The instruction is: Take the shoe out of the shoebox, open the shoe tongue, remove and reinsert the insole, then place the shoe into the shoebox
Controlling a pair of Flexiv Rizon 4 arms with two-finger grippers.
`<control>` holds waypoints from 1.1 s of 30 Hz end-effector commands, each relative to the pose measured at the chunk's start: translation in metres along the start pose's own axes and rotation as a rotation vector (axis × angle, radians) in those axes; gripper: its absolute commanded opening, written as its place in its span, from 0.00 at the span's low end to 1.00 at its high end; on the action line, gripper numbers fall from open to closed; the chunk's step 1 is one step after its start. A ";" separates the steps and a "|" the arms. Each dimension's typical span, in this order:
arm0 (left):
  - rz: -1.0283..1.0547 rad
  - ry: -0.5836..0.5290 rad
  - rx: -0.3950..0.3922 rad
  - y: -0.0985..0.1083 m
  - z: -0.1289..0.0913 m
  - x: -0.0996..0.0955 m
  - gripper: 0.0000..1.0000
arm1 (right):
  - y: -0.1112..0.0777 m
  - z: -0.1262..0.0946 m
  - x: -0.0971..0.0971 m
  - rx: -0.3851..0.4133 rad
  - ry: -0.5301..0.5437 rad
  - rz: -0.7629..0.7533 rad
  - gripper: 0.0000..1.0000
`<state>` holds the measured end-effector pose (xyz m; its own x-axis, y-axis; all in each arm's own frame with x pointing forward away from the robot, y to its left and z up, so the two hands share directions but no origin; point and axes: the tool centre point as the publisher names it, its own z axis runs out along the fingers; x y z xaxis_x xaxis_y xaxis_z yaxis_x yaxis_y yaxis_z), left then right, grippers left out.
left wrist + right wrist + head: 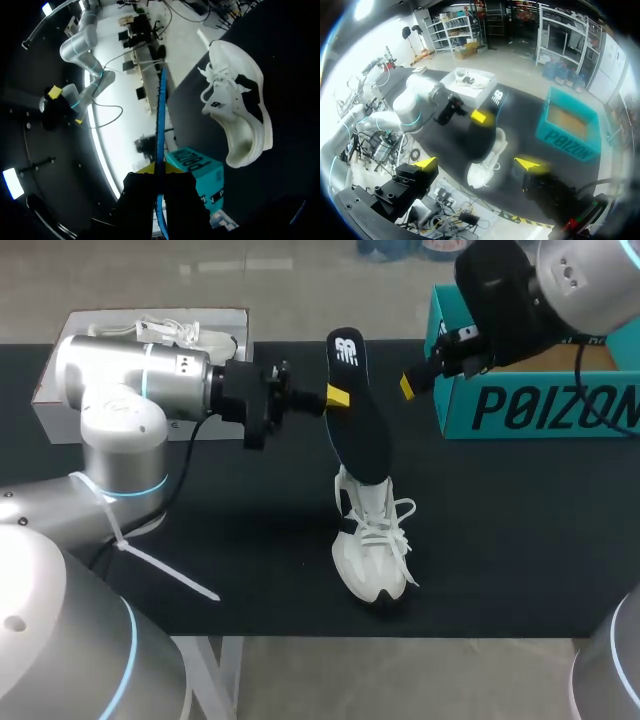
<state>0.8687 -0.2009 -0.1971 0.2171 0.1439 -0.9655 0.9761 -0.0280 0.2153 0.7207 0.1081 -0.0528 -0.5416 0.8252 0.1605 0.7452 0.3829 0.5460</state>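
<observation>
Insole (358, 410) looks thin, light and bendy, so the left gripper (338, 397) pinches its side edge above the shoe (372, 540), while the right gripper (477, 163) hangs wide open and empty.

White laced shoe (372, 540): sits on its sole at lower centre, toe toward the bottom edge. Black insole (358, 410): held roughly flat in the air at centre, white logo uppermost, near end above the shoe's heel. Teal shoebox (540, 405): open, upper right.
</observation>
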 end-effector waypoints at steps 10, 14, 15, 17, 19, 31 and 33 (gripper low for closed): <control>-0.646 -0.140 0.129 0.005 -0.004 -0.005 0.00 | 0.002 0.002 0.000 0.002 0.000 0.001 1.00; -0.782 -0.160 0.168 0.006 -0.007 -0.009 0.00 | 0.002 0.002 0.000 0.002 0.000 0.001 1.00; -0.801 -0.154 0.157 0.006 -0.008 -0.009 0.00 | 0.002 0.002 0.000 0.002 0.000 0.001 1.00; -0.852 -0.163 0.178 0.006 -0.008 -0.010 0.00 | 0.002 0.002 0.000 0.002 0.000 0.001 1.00; -0.886 -0.133 0.180 0.005 -0.009 -0.010 0.00 | 0.002 0.002 0.000 0.002 0.000 0.001 1.00; -0.975 -0.093 0.244 -0.003 -0.003 -0.020 0.00 | 0.002 0.002 0.000 0.002 0.000 0.001 1.00; -0.975 -0.093 0.244 -0.003 -0.003 -0.020 0.00 | 0.002 0.002 0.000 0.002 0.000 0.001 1.00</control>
<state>0.8581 -0.2006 -0.1773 -0.6882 0.1277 -0.7142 0.7009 -0.1373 -0.6999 0.7206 0.1073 -0.0528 -0.5423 0.8246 0.1612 0.7448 0.3831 0.5463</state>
